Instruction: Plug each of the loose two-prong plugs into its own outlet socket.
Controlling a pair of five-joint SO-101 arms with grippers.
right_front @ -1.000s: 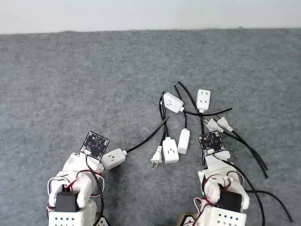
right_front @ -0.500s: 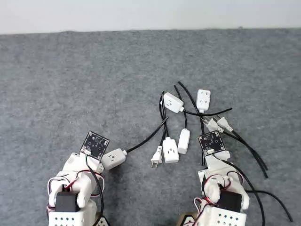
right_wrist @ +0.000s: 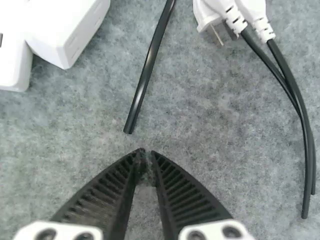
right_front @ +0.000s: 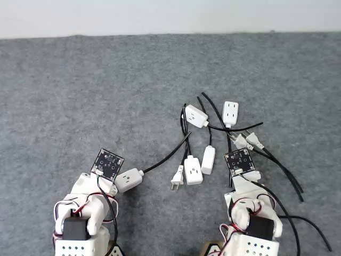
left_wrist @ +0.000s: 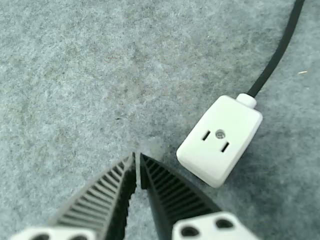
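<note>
Left gripper (left_wrist: 137, 159): jaws closed, empty. A white outlet socket (left_wrist: 220, 141) lies face up just beside its tips, untouched. Right gripper (right_wrist: 146, 153): jaws closed, empty. Two-prong plugs (right_wrist: 222, 17) lie ahead, side by side. The high view places a lone plug (right_front: 176, 178) beside a second socket (right_front: 193, 170), between both arms.

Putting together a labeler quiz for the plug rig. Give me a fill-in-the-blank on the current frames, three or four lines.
1. The left gripper is ____ and holds nothing.
2. The outlet socket beside it has a ____ cord.
3. Past the right gripper lie ____ white plugs side by side.
4. The mat under everything is ____.

Missing words: shut; black; two; grey.
</note>
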